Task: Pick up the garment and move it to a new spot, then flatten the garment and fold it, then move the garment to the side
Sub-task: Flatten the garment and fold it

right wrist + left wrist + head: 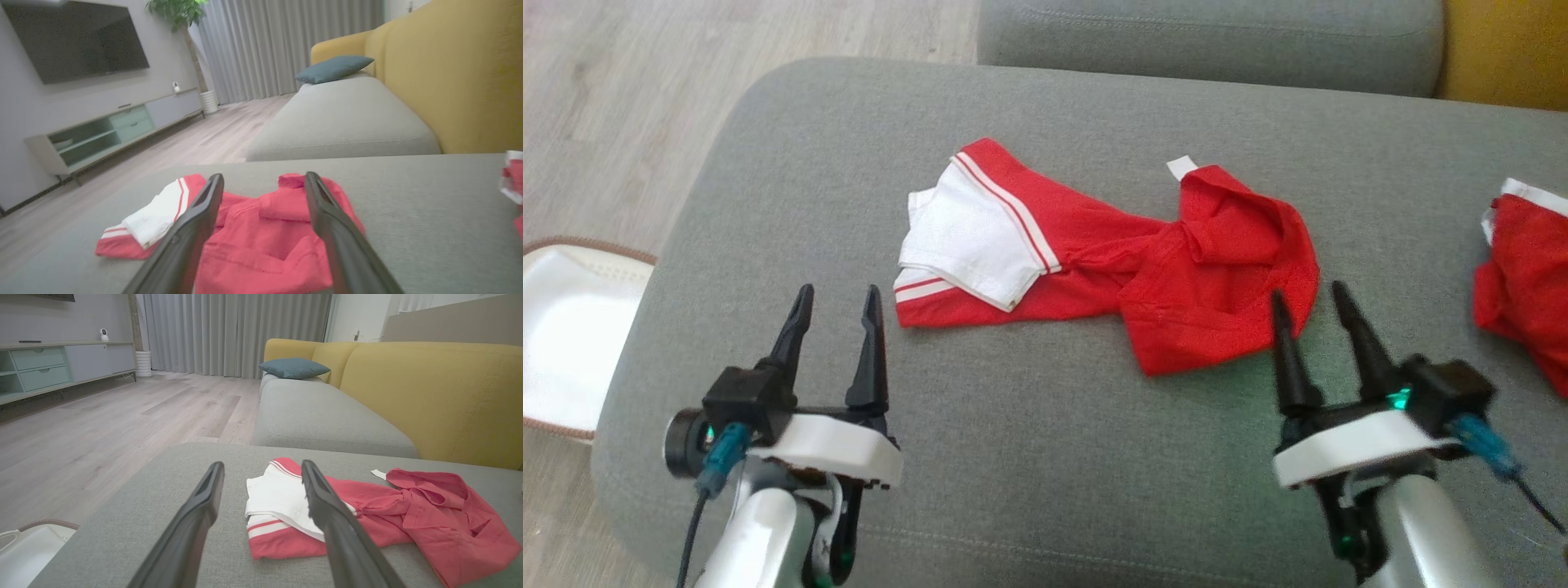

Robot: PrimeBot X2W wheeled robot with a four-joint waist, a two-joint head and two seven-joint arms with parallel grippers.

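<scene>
The red and white crumpled fabric garment (1094, 261) lies in the middle of the wide grey fabric sofa seat (1029, 474), stretched from left to right. Its left end is a folded white panel with red stripes. Its right end is a bunched red mass with a small white label on the far side. The middle is twisted, so the garment is neither flat nor folded. I judge that you are at the first step, the pick-up.

Your left tool (840, 290) hangs on the near side of the white end, a little to its left, with both fingers spread wide apart and nothing between them. Your right tool (1307, 290) hangs at the near right edge of the red end, also spread apart and empty. I cannot tell if its tips touch the cloth. One tool stands at each end, probably so that you can lift both ends together and the twisted middle does not drag.

Another red and white bunched cloth (1523, 269) lies at the right edge of the seat, well apart, so do not take it by mistake. A white basket with brown rim (572, 343) stands on the floor at the left.
</scene>
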